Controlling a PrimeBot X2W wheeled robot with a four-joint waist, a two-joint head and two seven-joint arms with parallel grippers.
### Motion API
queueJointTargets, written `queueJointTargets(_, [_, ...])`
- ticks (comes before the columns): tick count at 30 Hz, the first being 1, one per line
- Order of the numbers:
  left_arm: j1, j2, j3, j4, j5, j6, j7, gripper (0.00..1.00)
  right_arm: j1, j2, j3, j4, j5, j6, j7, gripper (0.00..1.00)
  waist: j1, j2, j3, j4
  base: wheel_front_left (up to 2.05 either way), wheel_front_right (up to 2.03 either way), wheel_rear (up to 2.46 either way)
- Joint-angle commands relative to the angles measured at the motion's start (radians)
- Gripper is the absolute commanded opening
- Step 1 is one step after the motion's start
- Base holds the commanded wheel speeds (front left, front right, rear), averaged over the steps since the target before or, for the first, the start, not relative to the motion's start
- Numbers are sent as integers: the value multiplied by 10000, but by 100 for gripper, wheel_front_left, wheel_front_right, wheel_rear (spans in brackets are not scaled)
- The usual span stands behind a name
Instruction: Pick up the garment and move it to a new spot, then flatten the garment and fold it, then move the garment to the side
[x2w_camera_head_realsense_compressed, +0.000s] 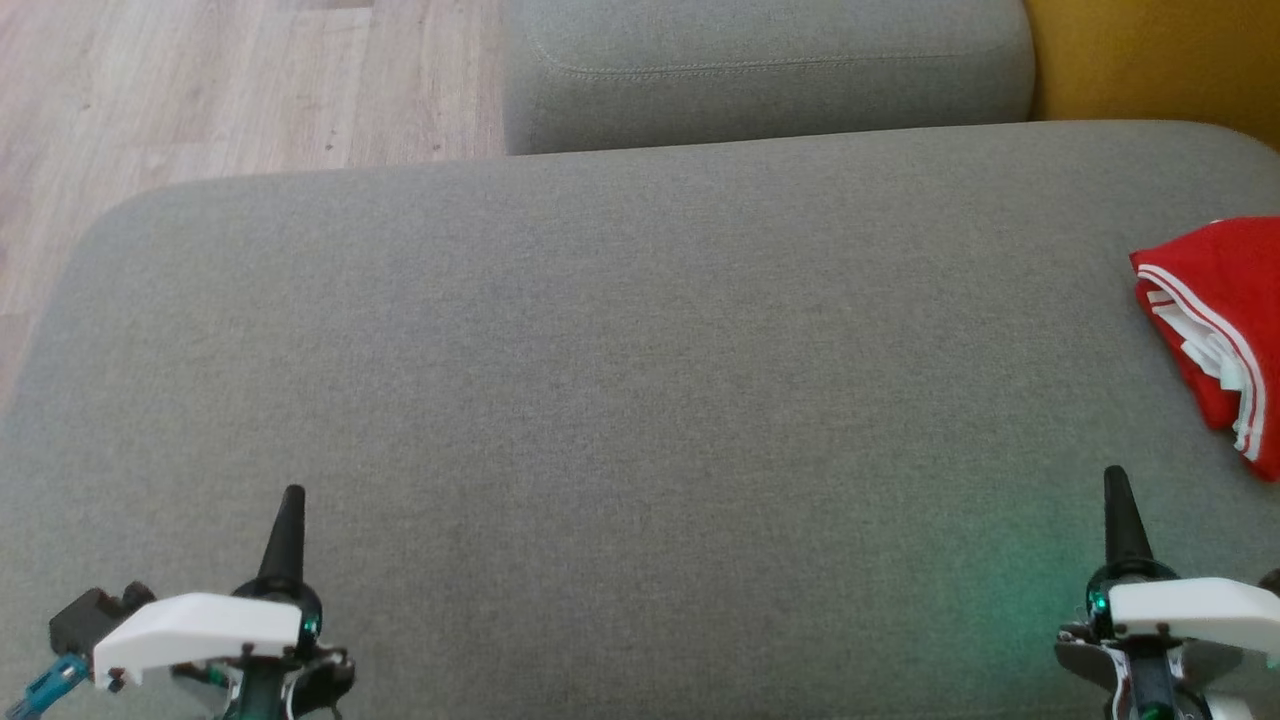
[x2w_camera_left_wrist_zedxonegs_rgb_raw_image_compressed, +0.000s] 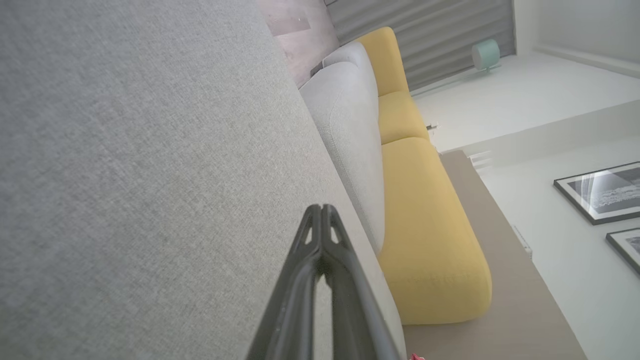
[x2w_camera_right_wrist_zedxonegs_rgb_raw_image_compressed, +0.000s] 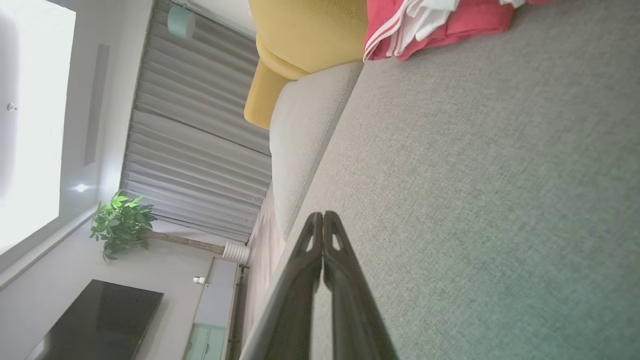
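Note:
The garment (x2w_camera_head_realsense_compressed: 1220, 330) is red with white stripes and lies folded in a bundle at the right edge of the grey cushion (x2w_camera_head_realsense_compressed: 620, 380), partly cut off by the head view's border. It also shows as a red and white bundle (x2w_camera_right_wrist_zedxonegs_rgb_raw_image_compressed: 430, 22) at the top of the right wrist view. My right gripper (x2w_camera_head_realsense_compressed: 1116, 478) hovers low at the front right, shut and holding nothing, a short way in front of the garment. At the front left, my left gripper (x2w_camera_head_realsense_compressed: 293, 496) is shut too, with nothing in it. Both wrist views show closed fingertips (x2w_camera_left_wrist_zedxonegs_rgb_raw_image_compressed: 321, 210) (x2w_camera_right_wrist_zedxonegs_rgb_raw_image_compressed: 322, 217) touching each other over the cushion.
A second grey cushion (x2w_camera_head_realsense_compressed: 770, 70) lies behind the big one, with a yellow cushion (x2w_camera_head_realsense_compressed: 1160, 60) at the back right. Wooden floor (x2w_camera_head_realsense_compressed: 220, 90) runs along the left and back left. The broad middle of the grey cushion is bare fabric.

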Motion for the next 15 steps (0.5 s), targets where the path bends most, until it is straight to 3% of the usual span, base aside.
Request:
queueJointTargets(1, [-631,41,349,-273,-218,-132,75,0,-605,-68,100,-393,268,-6,69,0,0,0,0,-4,0,0,0])
queueJointTargets(15, [-868,38,612,-249,-1836,-366,483,0,-833,-75,44,-457,2060,-6,472,0,0,0,9,-77,0,0,0])
